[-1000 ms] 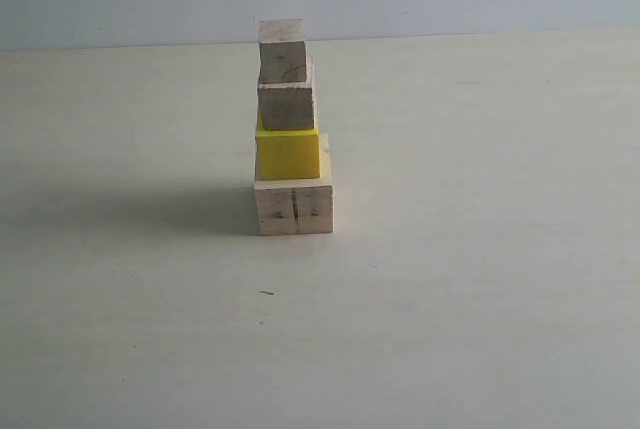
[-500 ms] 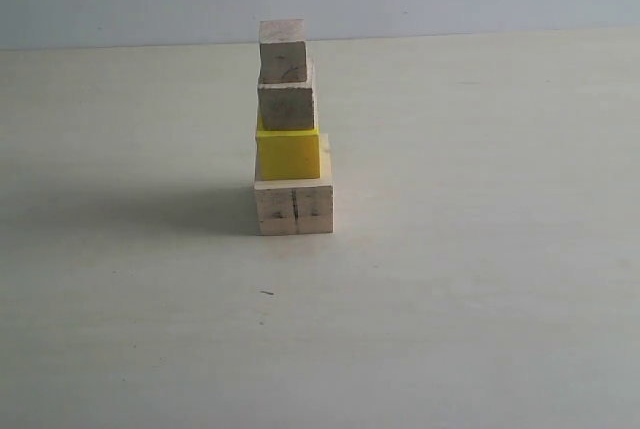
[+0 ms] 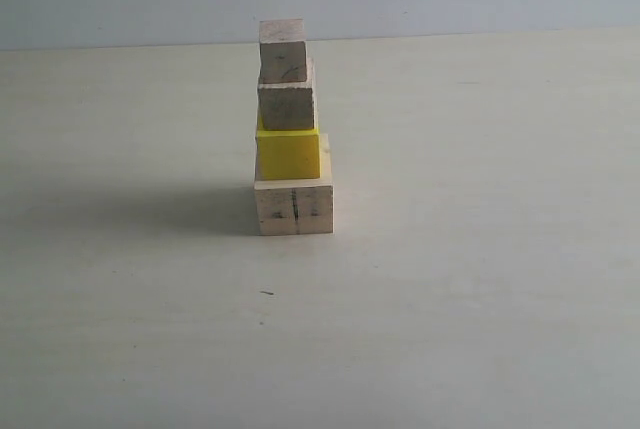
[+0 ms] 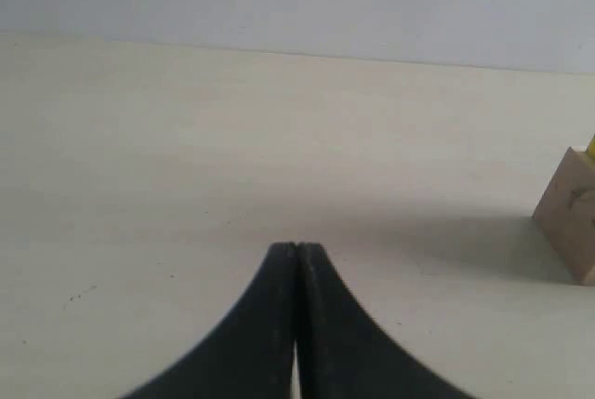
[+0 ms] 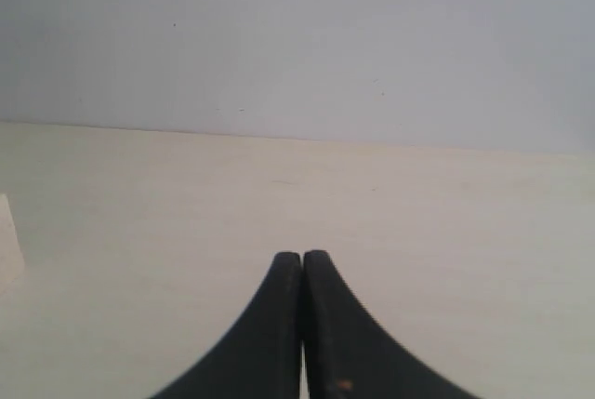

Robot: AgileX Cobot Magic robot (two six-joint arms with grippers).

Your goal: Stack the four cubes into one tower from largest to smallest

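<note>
The tower (image 3: 290,129) stands toward the pale table's (image 3: 480,249) far edge: big cracked pale-wood cube (image 3: 293,207) at the bottom, then bright yellow cube (image 3: 288,154), medium wood cube (image 3: 287,107), small wood cube (image 3: 283,50). Left gripper (image 4: 297,255) and right gripper (image 5: 302,261) are squeezed tight, empty.

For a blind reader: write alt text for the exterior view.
A tower of four cubes stands on a pale table. From bottom to top: large wood cube with a dark crack line, yellow cube, medium wood cube, small wood cube.

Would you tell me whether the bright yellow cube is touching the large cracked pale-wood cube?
Touching: in the exterior view the bright yellow cube sits directly on the large cracked pale-wood cube, no gap.
</note>
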